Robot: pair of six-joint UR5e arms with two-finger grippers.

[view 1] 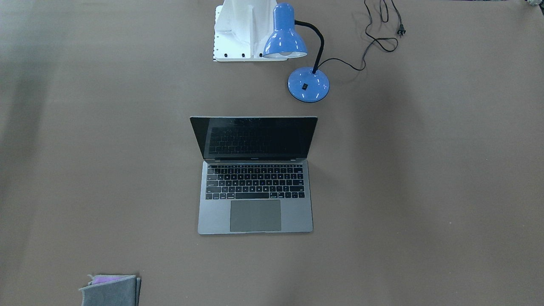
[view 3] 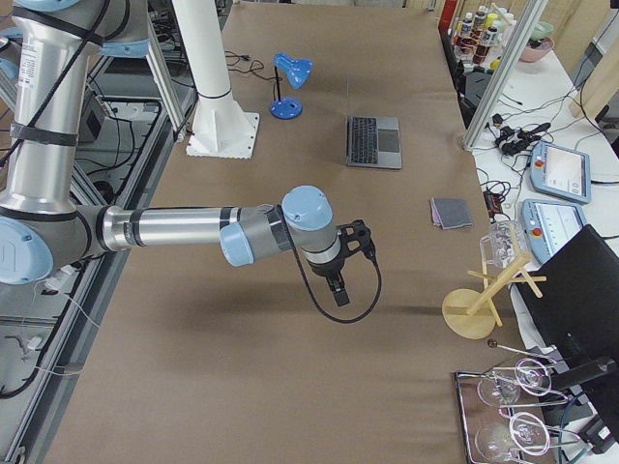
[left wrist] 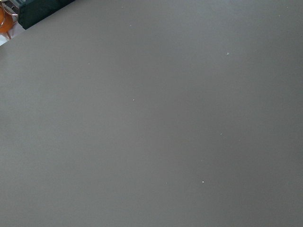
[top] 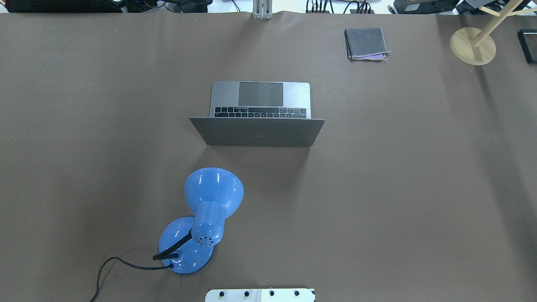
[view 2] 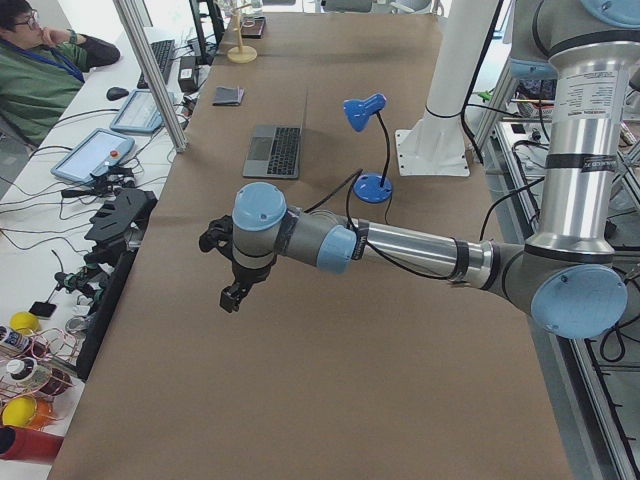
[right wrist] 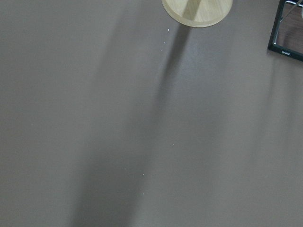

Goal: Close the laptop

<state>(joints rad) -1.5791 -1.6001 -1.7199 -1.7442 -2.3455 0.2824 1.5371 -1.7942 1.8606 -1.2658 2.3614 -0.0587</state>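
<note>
The grey laptop (view 1: 255,204) stands open in the middle of the brown table. Its dark screen faces away from the robot's base and its lid back (top: 258,132) faces the base. It also shows far off in the exterior left view (view 2: 275,150) and the exterior right view (view 3: 372,142). My left gripper (view 2: 232,295) hangs over bare table far from the laptop, and I cannot tell whether it is open or shut. My right gripper (view 3: 338,290) hangs over bare table at the other end, and I cannot tell its state either. Both wrist views show mostly table.
A blue desk lamp (view 1: 308,83) with a loose cord stands between the robot's base and the laptop. A folded grey cloth (top: 366,43) lies beyond the laptop. A wooden stand (top: 472,46) and a black tray (right wrist: 286,33) are at the right end.
</note>
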